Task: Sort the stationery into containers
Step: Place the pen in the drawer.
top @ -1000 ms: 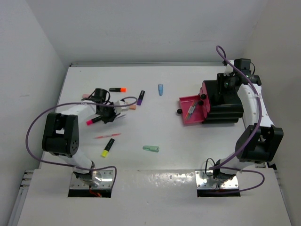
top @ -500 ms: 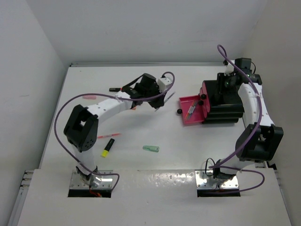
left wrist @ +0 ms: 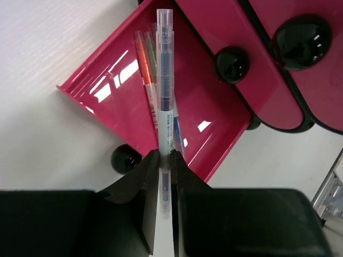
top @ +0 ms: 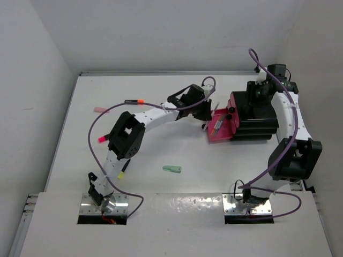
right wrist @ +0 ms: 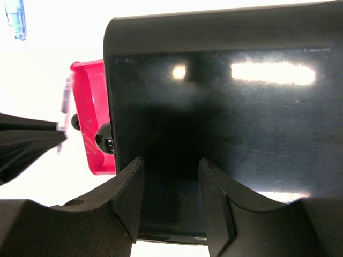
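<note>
My left gripper (top: 207, 115) (left wrist: 166, 160) is shut on a thin clear pen (left wrist: 165, 80), which it holds above the pulled-out magenta drawer (top: 217, 140) (left wrist: 107, 91). A few thin pens (left wrist: 144, 61) lie in that drawer. The drawer belongs to the black box (top: 257, 122) (right wrist: 214, 107), which holds more magenta drawers with round black knobs (left wrist: 232, 64). My right gripper (top: 258, 93) (right wrist: 170, 171) hovers open over the top of the box, nothing between its fingers. More stationery lies on the table: an orange-tipped highlighter (top: 134, 101), a pink-tipped one (top: 102, 138) and a mint piece (top: 172, 169).
A pink piece (top: 102, 110) lies at the far left. A yellow-tipped highlighter (top: 122, 172) shows partly beside the left arm's elbow. A blue piece (right wrist: 16, 16) sits beyond the box in the right wrist view. Purple cables loop off both arms.
The left arm has swung from the left side of the table to the open drawer, carrying the pen. The right arm has not moved.
</note>
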